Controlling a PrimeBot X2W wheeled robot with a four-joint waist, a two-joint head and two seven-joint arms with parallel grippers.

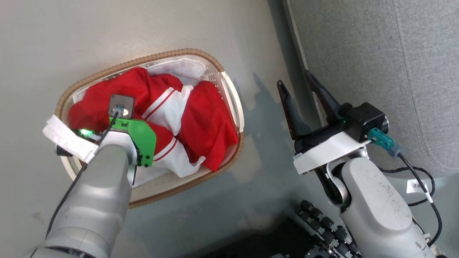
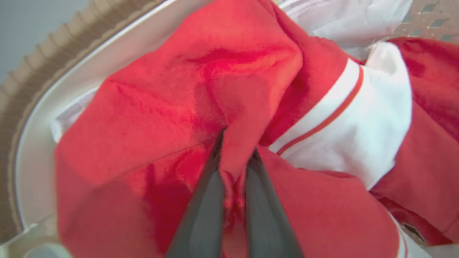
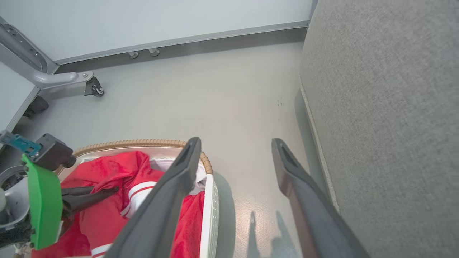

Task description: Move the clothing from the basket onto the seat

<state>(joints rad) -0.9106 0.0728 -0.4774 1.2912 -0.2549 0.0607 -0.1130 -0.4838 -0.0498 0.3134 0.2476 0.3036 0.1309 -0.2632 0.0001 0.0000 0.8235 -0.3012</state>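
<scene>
Clothing (image 1: pixel 209 122) lies heaped in the basket (image 1: pixel 172 54), crumpled red cloth with white panels and thin red stripes. The basket stands on the floor (image 1: pixel 89 36). A white liner (image 1: pixel 188 70) shows at its far end.

From where I stand, the left arm (image 1: pixel 96 190) reaches down into the basket from that near-left side. The green bracket (image 1: pixel 141 138) at its wrist sits right over the clothes. In the left wrist view its two dark fingers (image 2: pixel 204 215) lie close together with a fold of red cloth pinched between them. So the left jaws are narrow and holding the clothing. The fold runs up from the fingertips as a ridge, and a white panel (image 2: pixel 358 136) with a red stripe lies just beside it.

The right arm (image 1: pixel 376 208) is over the strip of floor between the basket and the seat (image 1: pixel 387 64). Its fingers (image 1: pixel 291 114) point away from the robot and are spread wide, with bare floor between them. The right jaws hold nothing.

The seat, grey with a stitched seam, is on the robot's right of the basket, near it but apart. All the clothing I can see is in the basket. In the right wrist view a caster (image 3: pixel 94 87) on a grey frame stands by the wall (image 3: pixel 161 21).
</scene>
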